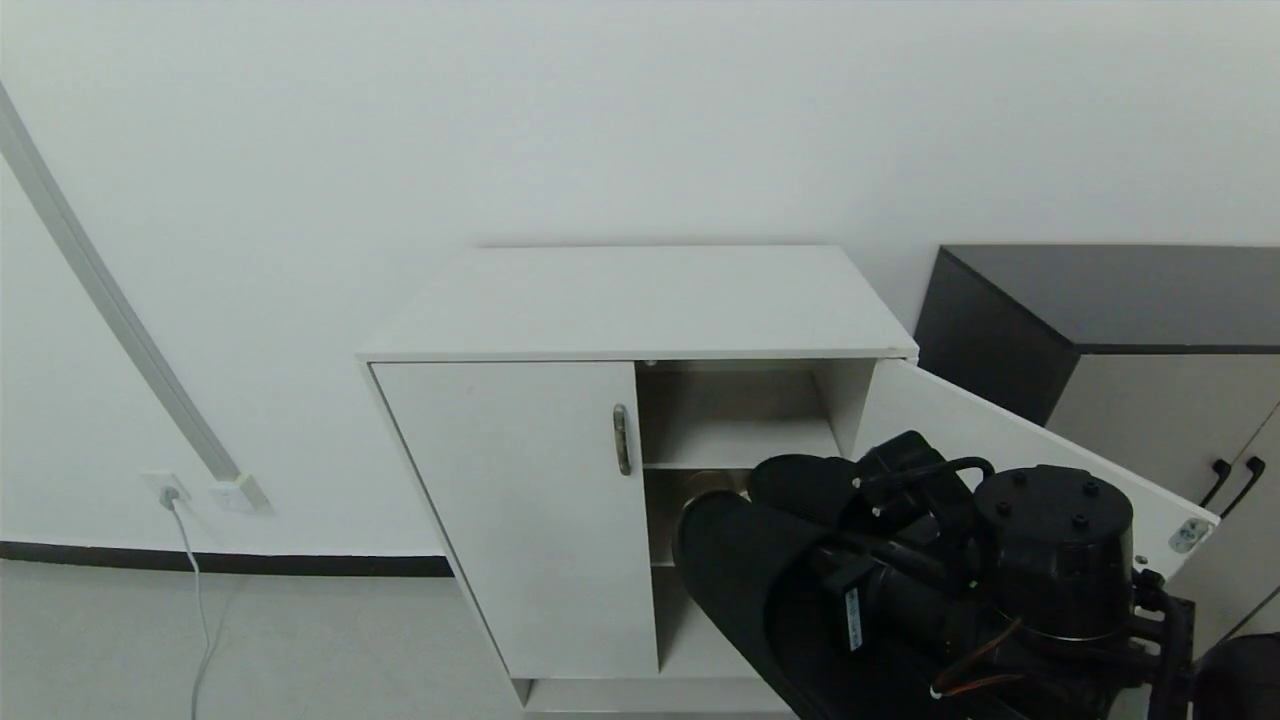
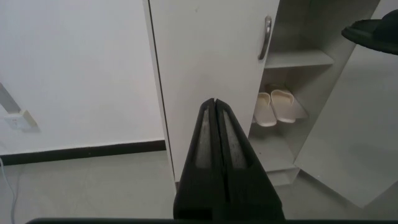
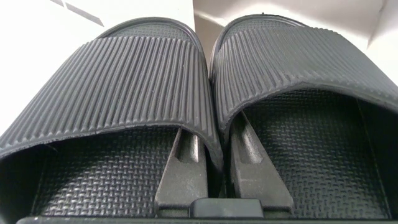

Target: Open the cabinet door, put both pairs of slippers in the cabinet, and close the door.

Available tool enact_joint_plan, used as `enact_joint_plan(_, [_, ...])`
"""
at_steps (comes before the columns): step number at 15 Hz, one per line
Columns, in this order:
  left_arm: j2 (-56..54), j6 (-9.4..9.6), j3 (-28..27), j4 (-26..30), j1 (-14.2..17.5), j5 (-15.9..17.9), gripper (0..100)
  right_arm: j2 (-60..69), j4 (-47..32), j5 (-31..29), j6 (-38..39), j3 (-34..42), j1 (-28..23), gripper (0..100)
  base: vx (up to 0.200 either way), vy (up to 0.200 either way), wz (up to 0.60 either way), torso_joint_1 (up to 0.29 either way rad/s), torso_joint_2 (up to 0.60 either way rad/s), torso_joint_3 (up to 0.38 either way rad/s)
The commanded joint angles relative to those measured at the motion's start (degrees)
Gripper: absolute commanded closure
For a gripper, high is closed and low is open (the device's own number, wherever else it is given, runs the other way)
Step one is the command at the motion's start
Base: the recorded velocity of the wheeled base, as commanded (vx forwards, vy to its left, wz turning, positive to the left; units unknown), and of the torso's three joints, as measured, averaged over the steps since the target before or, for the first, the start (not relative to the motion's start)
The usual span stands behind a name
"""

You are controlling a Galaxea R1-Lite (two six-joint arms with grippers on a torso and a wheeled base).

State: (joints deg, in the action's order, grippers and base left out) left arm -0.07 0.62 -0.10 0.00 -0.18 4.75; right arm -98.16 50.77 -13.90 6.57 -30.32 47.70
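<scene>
Inside the cabinet [image 2: 211, 62], left wrist view: beige slippers [image 2: 280, 107]; left gripper [image 2: 215, 104] closed, right gripper [image 3: 214, 146] pinching black slippers [image 3: 143, 74]

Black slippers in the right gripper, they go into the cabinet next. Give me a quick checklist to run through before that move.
1. The right door stands open: ok.
2. The black slippers are clamped by the right gripper, one finger inside each slipper: ok.
3. Room inside: the top shelf is free, and the pale slippers lie on the shelf below: ok.
4. The left gripper is shut, holds nothing and sits outside the cabinet, in front of the closed left door: ok.
5. Gap between the black slippers and the shelf edge: cannot tell.
</scene>
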Motion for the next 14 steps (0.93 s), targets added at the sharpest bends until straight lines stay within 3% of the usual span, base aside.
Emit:
enact_joint_plan(1, [0.07,-0.01,0.01,0.00,0.01,-0.01,100,-0.10,0.03,0.01,-0.07,0.00,0.02,100,0.000,0.000,0.00,-0.193,0.53,0.310])
enact_joint_plan(14, [0.07,-0.01,0.01,0.00,0.01,-0.10,100,-0.10,0.03,0.01,-0.07,0.35,0.20,100,0.000,0.000,0.00,-0.147,0.48,0.328])
